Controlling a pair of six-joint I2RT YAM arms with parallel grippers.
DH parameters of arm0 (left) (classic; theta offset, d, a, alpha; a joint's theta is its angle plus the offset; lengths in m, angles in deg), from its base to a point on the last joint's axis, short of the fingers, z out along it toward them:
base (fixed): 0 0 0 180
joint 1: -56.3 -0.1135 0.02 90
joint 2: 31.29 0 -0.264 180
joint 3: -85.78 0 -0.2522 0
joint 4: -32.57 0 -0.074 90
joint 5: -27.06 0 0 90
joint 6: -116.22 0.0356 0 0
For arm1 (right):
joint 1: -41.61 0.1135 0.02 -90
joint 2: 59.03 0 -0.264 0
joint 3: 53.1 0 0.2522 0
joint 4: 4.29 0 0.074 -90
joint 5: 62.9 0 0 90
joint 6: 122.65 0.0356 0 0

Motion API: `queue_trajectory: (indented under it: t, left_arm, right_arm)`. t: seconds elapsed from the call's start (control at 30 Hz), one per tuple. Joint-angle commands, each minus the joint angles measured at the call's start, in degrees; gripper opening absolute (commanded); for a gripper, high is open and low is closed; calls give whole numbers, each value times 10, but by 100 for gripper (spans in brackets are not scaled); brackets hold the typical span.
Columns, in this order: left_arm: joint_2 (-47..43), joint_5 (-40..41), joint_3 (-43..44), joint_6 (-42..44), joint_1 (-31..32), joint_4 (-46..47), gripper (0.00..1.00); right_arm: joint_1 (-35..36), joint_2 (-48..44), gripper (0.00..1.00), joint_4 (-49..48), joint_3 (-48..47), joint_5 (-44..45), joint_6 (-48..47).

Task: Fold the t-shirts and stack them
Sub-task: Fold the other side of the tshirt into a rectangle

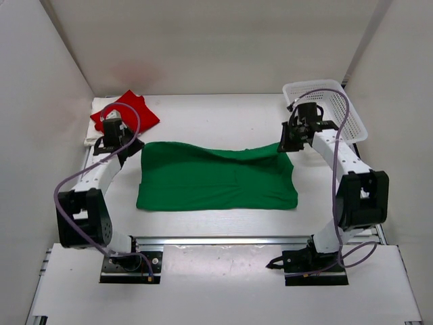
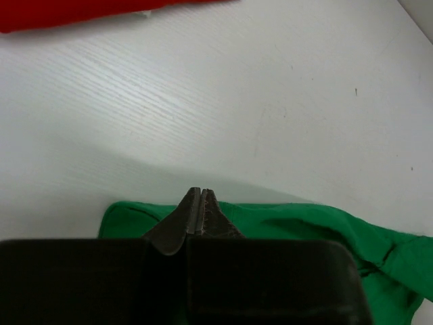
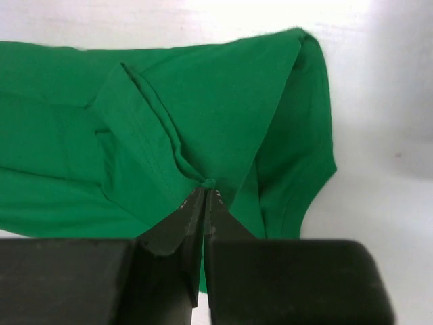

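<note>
The green shirt [image 1: 216,179] lies spread at the middle, far corners lifted. The red shirt [image 1: 128,112] rests on the white shirt [image 1: 99,103], far left.

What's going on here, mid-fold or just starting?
Looks like early in a fold. The green t-shirt lies spread out mid-table. The right gripper is shut on a pinch of cloth at its far-right corner, which is slightly raised. The left gripper is shut at the far-left corner; whether it actually has cloth isn't clear. The red t-shirt sits on the cream-white t-shirt at the far left, and a white basket stands at the far right.
</note>
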Motion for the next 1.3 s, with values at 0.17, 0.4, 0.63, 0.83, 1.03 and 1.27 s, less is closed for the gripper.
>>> queue_trajectory:
  t: [0.17, 0.4, 0.63, 0.83, 1.03, 1.27]
  left_arm:
    - [-119, -34, -90, 26, -38, -24, 0]
    - [-176, -18, -145, 43, -47, -46, 0]
    - [-169, -19, -205, 21, -48, -41, 16]
    - [-213, -75, -225, -46, -125, 14, 49]
    - [-219, -11, -224, -43, 18, 44, 41]
    - [-133, -19, -244, -84, 139, 103, 36]
  right_arm:
    - [18, -154, 0, -51, 147, 51, 15]
    - [41, -268, 0, -53, 271, 93, 42]
    - [3, -322, 1, -66, 386, 46, 77]
    - [12, -348, 33, -77, 393, 75, 62]
    - [100, -261, 0, -166, 330, 45, 61]
    - [136, -113, 36, -256, 242, 31, 78]
